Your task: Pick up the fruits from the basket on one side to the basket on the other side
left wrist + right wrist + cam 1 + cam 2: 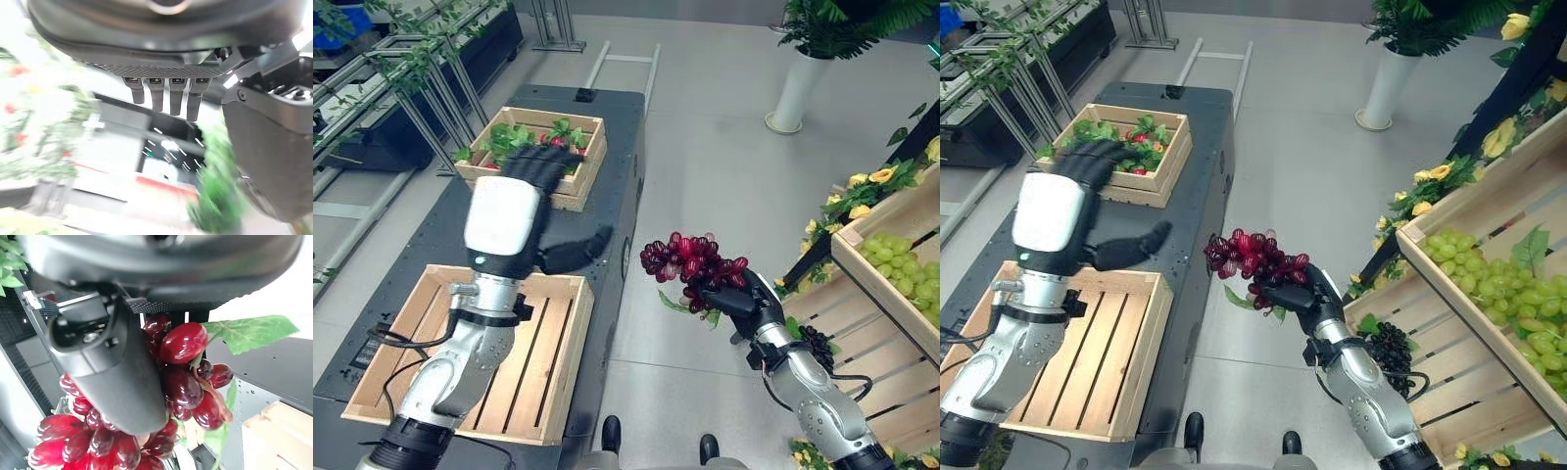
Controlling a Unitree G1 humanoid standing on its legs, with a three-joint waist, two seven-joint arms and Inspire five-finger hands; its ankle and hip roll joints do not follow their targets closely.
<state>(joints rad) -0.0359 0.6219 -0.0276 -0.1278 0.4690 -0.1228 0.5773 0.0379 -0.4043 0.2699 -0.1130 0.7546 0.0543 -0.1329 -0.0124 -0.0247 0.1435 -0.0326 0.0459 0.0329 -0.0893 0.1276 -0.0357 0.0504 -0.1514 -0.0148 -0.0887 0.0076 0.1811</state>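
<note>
Red grapes — right hand fingers curled round them; left hand fingers straight — no readable writing.

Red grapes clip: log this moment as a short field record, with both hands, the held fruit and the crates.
right hand: shut on the red grape bunch, held in the air over the floor
left hand: open, holding nothing, raised above the dark table
near crate: empty, slatted, on the table
far crate: holds leaves and red fruit
shelf crate: green grapes, on the robot's right
</note>
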